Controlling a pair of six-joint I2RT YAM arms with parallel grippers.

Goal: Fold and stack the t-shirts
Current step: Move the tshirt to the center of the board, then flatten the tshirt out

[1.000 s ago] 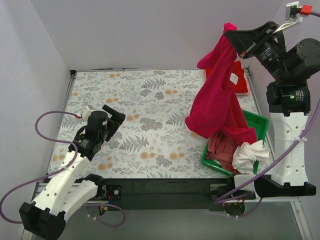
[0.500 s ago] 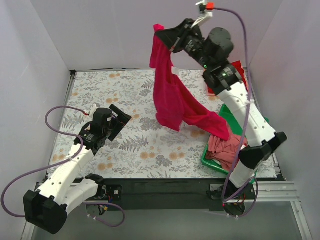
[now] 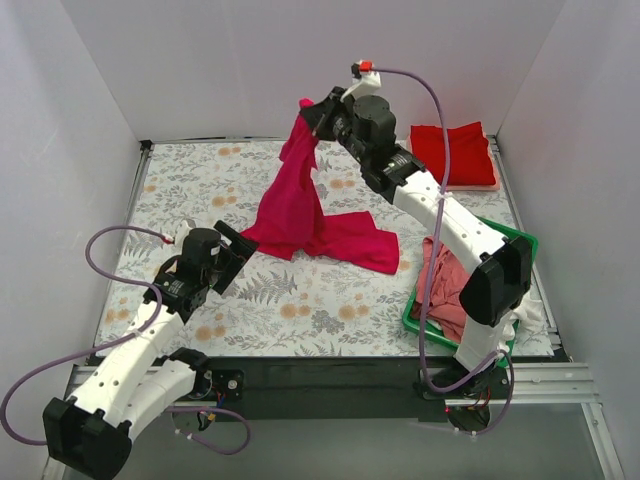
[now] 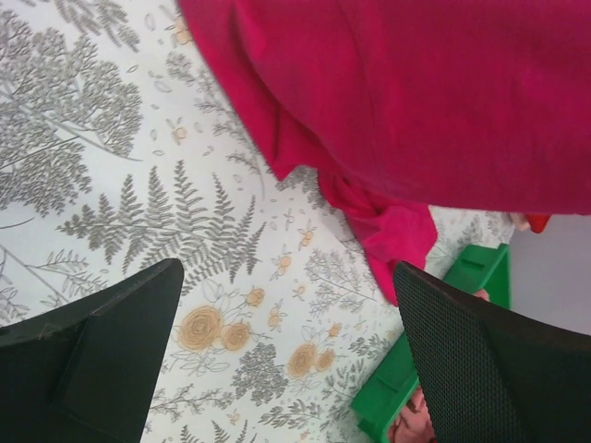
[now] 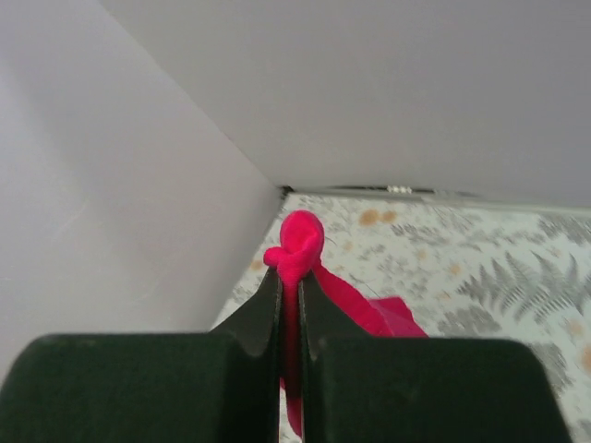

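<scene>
Right end effector [image 3: 310, 112] pinching bunched edge of magenta-crimson soft cloth t-shirt [image 3: 297, 205], raised over far centre of floral-print surface [image 3: 200, 180]; shirt's lower half drapes onto it. Left end effector [image 3: 237, 250] spread wide, just beside shirt's near-left edge.

On the floral-patterned desk [image 3: 200, 180], a magenta cloth t-shirt [image 3: 300, 215] trails mid-desk, a folded red cloth t-shirt [image 3: 452, 152] lies far right, and a green plastic tray [image 3: 515, 238] holding pink cloth t-shirts [image 3: 447, 290] sits near right.

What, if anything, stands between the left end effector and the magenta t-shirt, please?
Nothing visible does: only patterned table surface lies between the open left end effector and the magenta t-shirt, which the right end effector holds pinched at its top.
</scene>
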